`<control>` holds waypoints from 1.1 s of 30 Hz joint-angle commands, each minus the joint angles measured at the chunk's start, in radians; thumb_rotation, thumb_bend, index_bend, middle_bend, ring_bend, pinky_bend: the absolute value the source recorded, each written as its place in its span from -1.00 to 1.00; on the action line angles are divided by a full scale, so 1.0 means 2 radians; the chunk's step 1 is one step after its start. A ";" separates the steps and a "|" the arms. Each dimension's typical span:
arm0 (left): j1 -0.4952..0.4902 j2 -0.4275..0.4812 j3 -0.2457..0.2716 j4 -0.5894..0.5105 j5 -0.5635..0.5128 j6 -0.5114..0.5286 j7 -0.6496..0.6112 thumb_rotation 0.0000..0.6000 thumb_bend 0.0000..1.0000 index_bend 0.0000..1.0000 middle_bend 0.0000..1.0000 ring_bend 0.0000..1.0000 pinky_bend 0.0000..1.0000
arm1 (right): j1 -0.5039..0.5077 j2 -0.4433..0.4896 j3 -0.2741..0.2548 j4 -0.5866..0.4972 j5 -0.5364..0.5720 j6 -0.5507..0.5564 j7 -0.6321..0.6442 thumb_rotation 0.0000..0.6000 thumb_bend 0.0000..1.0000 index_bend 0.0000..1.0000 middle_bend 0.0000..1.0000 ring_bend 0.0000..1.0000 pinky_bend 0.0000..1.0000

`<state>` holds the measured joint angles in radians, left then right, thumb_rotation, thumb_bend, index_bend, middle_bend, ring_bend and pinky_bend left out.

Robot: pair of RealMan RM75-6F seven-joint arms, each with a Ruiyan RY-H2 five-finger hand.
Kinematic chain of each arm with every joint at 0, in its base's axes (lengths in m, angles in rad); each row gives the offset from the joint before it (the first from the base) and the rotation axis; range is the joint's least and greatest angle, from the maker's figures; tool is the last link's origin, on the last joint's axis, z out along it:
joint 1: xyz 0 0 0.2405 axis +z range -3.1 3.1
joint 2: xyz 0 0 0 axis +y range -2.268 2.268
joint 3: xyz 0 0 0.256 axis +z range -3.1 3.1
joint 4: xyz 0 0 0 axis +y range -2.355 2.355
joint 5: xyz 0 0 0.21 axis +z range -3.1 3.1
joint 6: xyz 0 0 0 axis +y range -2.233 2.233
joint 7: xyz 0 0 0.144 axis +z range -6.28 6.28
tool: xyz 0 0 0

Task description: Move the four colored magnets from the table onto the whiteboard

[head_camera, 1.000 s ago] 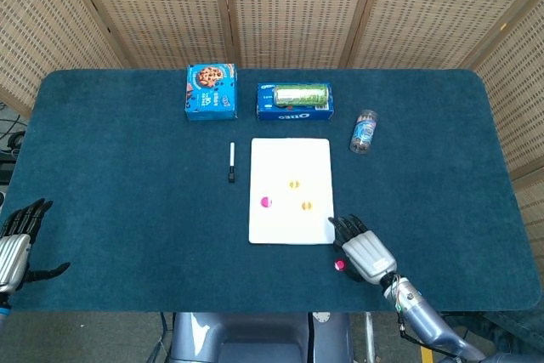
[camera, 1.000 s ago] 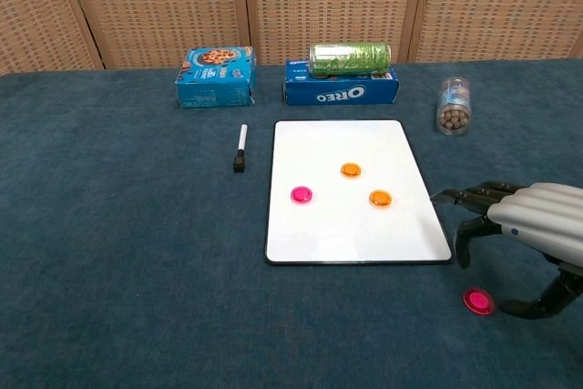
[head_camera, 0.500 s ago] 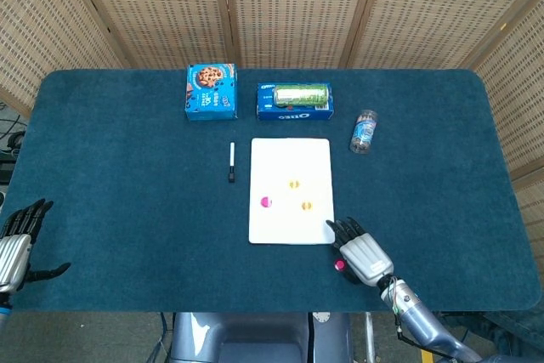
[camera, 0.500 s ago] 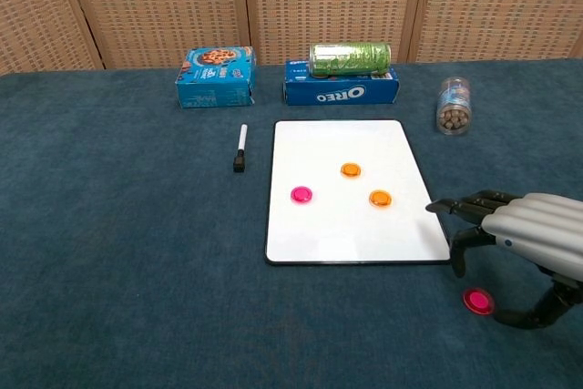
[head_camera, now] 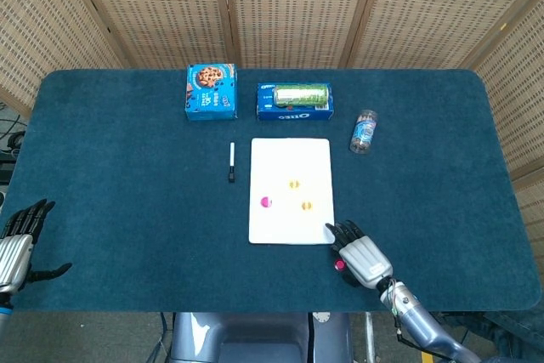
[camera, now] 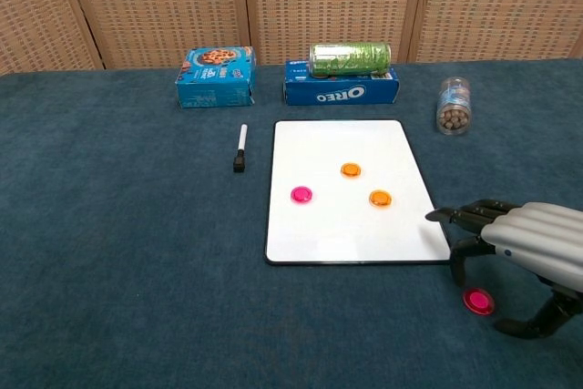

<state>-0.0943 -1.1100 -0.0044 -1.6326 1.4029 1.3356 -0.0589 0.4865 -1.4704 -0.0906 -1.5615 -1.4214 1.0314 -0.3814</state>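
A: What changed since a second ago?

B: Your right robot hand (camera: pixel 533 252) has slid nearer and a touch left, so its fingertips (camera: pixel 435 216) now hang over the near right corner of the whiteboard (camera: pixel 355 230). The loose pink magnet (camera: pixel 477 300) hasn't moved on the counter (camera: pixel 127 252). Left robot hand (head_camera: pixel 15 244) same spot, near left edge.

A: Hand states?

B: Right one is spread, holding nothing: fingers arch over the loose pink magnet, thumb curls round its near right side, and a gap shows between them and the disc in the chest view. In the head view that magnet shows just left of the hand. Left one is released too, fingers apart, nothing in it.

A: Where do the magnets sit?

B: Three are on the board: a pink magnet (camera: pixel 301 194) left of center, one orange magnet (camera: pixel 351 169) farther back, another orange magnet (camera: pixel 380 198) to the right. The fourth lies flat on the counter just off the board's near right corner. All are round discs, face up, so no pointing direction. The whiteboard's long axis runs near to far.
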 commanded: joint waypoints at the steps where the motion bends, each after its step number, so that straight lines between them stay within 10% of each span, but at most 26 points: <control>1: 0.000 0.000 0.000 0.000 -0.001 0.000 0.000 1.00 -1.00 -1.00 -1.00 -1.00 -1.00 | 0.000 -0.001 0.002 0.002 0.001 -0.002 0.001 1.00 -0.38 -0.22 -1.00 -1.00 -0.98; 33: 0.000 -0.002 0.000 0.000 -0.002 0.000 0.004 1.00 -1.00 -1.00 -1.00 -1.00 -1.00 | -0.004 -0.008 0.010 0.012 0.002 -0.021 0.017 1.00 -0.27 0.02 -1.00 -1.00 -0.98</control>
<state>-0.0945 -1.1130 -0.0041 -1.6330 1.3998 1.3351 -0.0506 0.4786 -1.4853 -0.0720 -1.5364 -1.4178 0.9907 -0.3486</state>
